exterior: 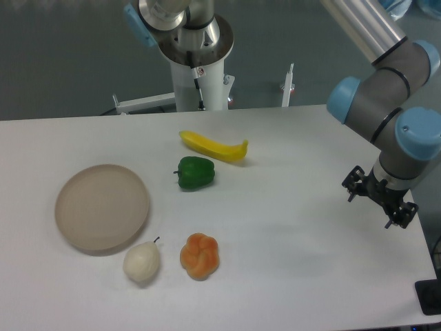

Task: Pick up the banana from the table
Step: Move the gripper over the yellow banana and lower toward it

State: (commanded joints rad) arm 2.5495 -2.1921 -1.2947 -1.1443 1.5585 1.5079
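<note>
The bright yellow banana (213, 146) lies flat on the white table (289, 234), behind the middle, its length running left to right. My gripper (378, 204) hangs over the table's right side, well to the right of the banana and nearer the front. Its fingers (354, 183) stand apart with nothing between them. It touches nothing.
A green pepper (194, 172) sits just in front of the banana. A round tan plate (102, 206) lies at the left. A whitish pear (142, 262) and a lobed orange fruit (200, 256) sit near the front. The arm's base post (198, 69) stands behind the table.
</note>
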